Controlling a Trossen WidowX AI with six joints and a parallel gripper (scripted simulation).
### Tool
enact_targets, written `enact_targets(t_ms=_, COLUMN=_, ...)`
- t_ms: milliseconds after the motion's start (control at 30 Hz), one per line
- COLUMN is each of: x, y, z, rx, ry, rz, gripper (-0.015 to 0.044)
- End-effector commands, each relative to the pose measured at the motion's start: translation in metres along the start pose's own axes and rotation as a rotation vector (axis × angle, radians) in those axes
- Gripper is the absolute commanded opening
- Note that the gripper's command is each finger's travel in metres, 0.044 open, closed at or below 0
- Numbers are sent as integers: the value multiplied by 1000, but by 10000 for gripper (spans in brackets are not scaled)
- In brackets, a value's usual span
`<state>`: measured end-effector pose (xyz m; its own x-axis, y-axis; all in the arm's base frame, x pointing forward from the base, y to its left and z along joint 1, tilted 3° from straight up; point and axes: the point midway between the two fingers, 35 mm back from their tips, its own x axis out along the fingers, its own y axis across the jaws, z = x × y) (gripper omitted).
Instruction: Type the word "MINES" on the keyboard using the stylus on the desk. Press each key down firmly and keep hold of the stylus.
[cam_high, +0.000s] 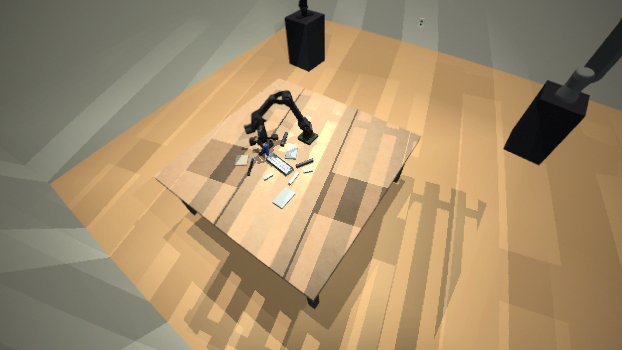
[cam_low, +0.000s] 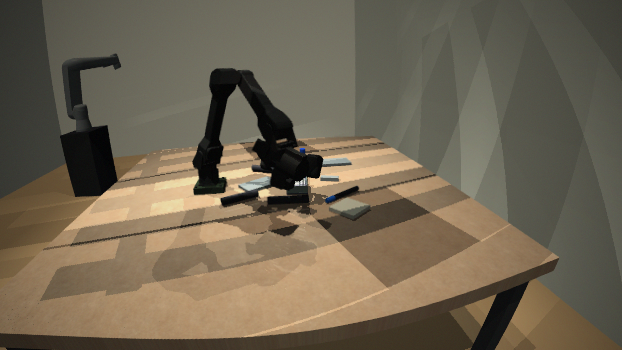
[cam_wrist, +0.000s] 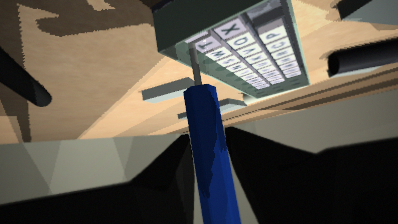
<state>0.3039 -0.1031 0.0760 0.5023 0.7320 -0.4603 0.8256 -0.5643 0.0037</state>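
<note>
My gripper (cam_high: 264, 146) (cam_wrist: 207, 139) is shut on the blue stylus (cam_high: 266, 148) (cam_low: 302, 150) (cam_wrist: 206, 115). In the wrist view the stylus stands between the dark fingers, its thin grey tip pointing away from them. The keyboard (cam_high: 280, 164) (cam_wrist: 303, 70) lies on the table, partly hidden behind the arm in the exterior view. The tip overlaps the keyboard's near corner in the wrist view, beside keys that look like T and X. Whether it touches a key cannot be told. The fingers are hard to make out in the exterior view.
A dark marker with a blue end (cam_high: 250, 167) (cam_low: 342, 194) and a pale pad (cam_high: 241, 160) (cam_low: 349, 208) lie near the keyboard. Dark bars (cam_high: 304, 163) (cam_low: 240, 198) (cam_wrist: 370, 56), small white blocks (cam_high: 293, 178) (cam_wrist: 167, 90) and a flat pale slab (cam_high: 284, 198) lie around it.
</note>
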Motion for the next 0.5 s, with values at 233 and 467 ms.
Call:
enact_targets(t_ms=233, x=3, y=0, z=5, rx=-1, ry=-3, rz=-1, gripper=81)
enact_targets(t_ms=467, x=4, y=0, z=7, rx=-1, ry=-3, rz=-1, gripper=81)
